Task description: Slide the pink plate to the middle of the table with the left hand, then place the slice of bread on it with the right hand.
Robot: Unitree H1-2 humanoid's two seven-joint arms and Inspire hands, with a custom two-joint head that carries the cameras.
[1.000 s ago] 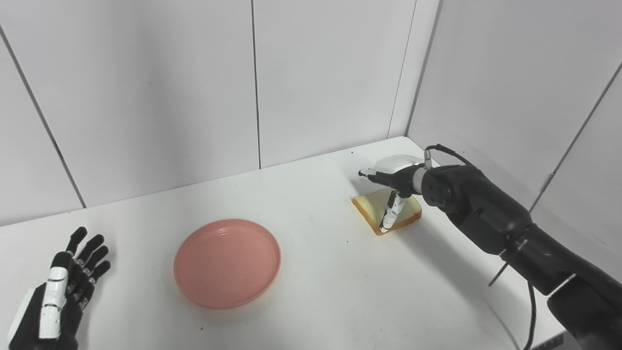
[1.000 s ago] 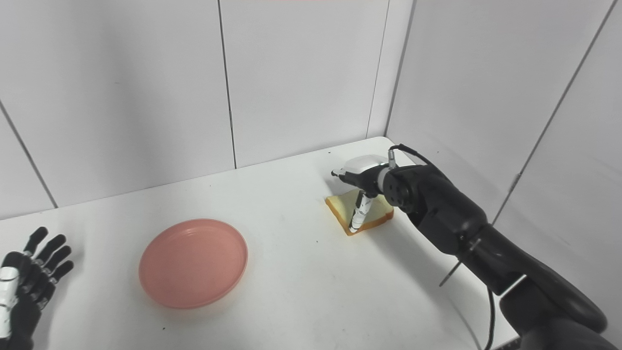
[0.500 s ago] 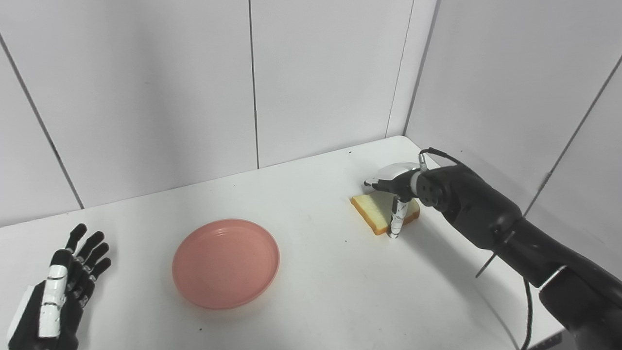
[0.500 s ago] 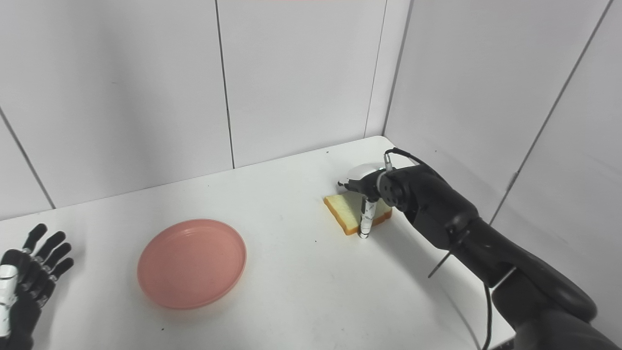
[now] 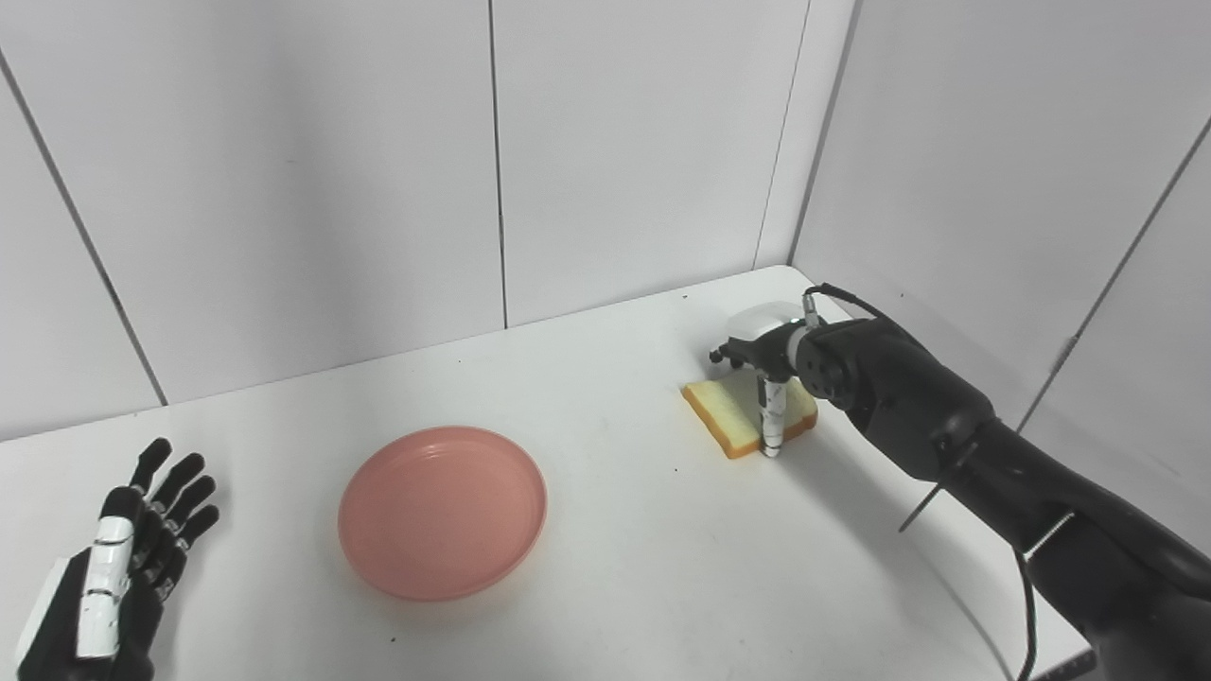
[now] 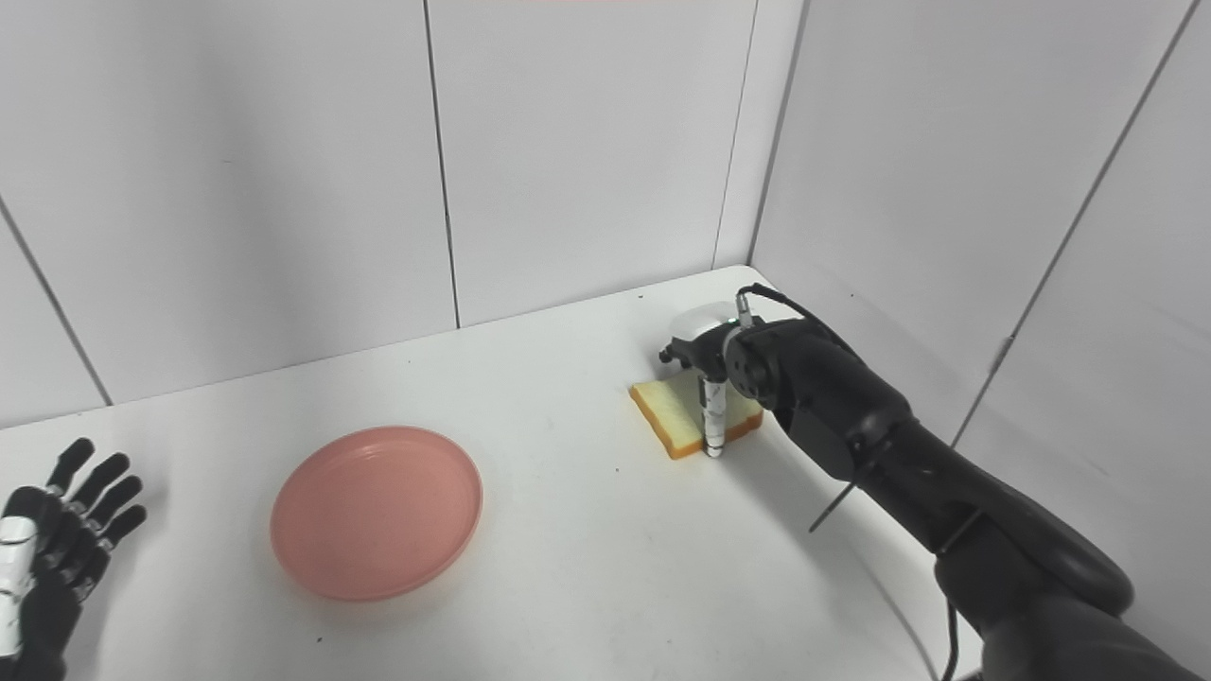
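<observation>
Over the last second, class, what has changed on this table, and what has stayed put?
The right hand has come down over the bread; its thumb swung from slanting across the slice to upright at the near edge, tip on the table. The bread is not lifted. The pink plate and the open left hand stayed put.

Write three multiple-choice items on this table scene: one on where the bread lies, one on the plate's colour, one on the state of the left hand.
1. Where does the slice of bread lie?
A. On the plate
B. On the table near the right back corner, under the right hand
C. In the left hand

2. What colour is the plate?
A. Pink
B. Blue
C. White

3. What is the state of the left hand?
A. Shut on the plate
B. Shut on the bread
C. Open, holding nothing

Answers: 1 B, the bread sits on the bare table far from the plate; 2 A, it shows pink in both views; 3 C, its fingers are spread at the table's left edge, apart from the plate.
</observation>
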